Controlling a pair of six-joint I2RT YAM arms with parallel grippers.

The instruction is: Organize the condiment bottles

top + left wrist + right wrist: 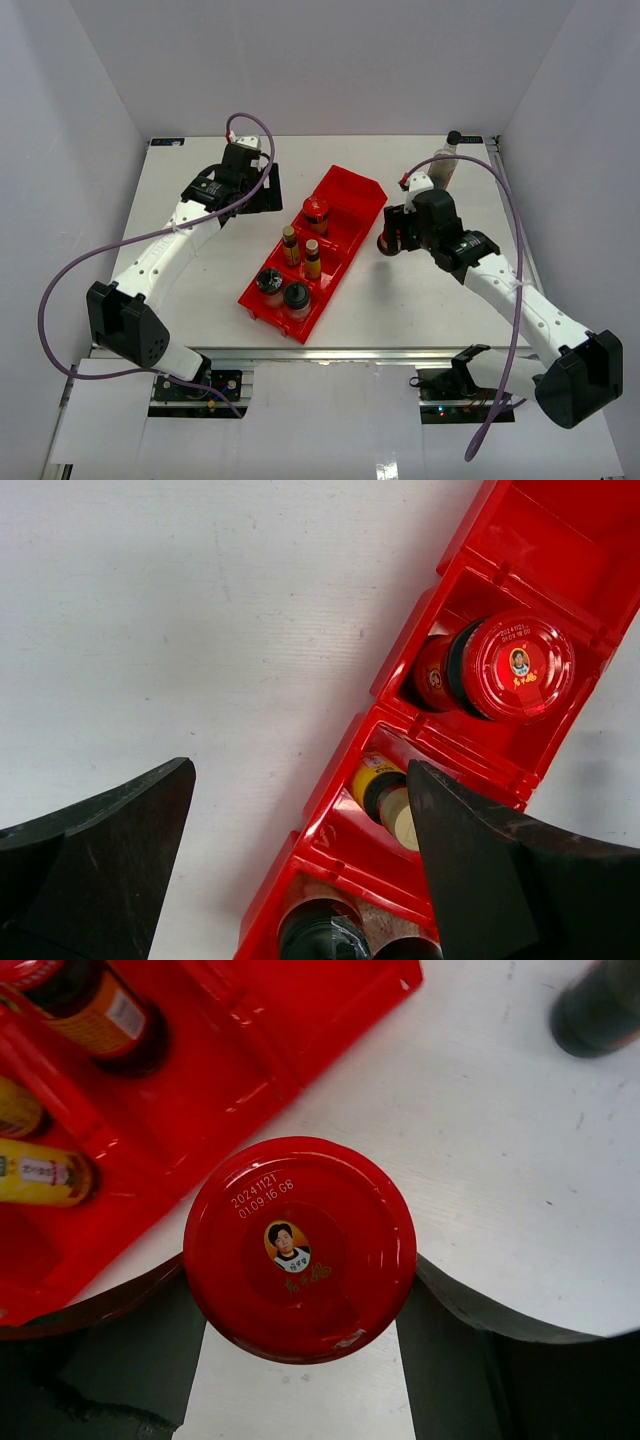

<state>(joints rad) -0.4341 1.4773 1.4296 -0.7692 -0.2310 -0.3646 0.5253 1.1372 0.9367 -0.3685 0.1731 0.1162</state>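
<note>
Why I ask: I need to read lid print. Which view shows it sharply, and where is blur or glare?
Right wrist: the red-lidded jar shows a sharp lid, date code legible, slight glare at its lower rim; the dark bottle is blurred. Left wrist: the binned jar shows a crisp lid, print tiny. Top external: even light, soft shadows, lids too small to read.

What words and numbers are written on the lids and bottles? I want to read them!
"20241121" and "01:09:16 G8": lid of the red-lidded jar beside the bin.
Gold characters below its portrait: too small to read.
Stamp on the lid of the binned jar: blurred.
Label on the yellow-labelled bottle: too small.
</note>
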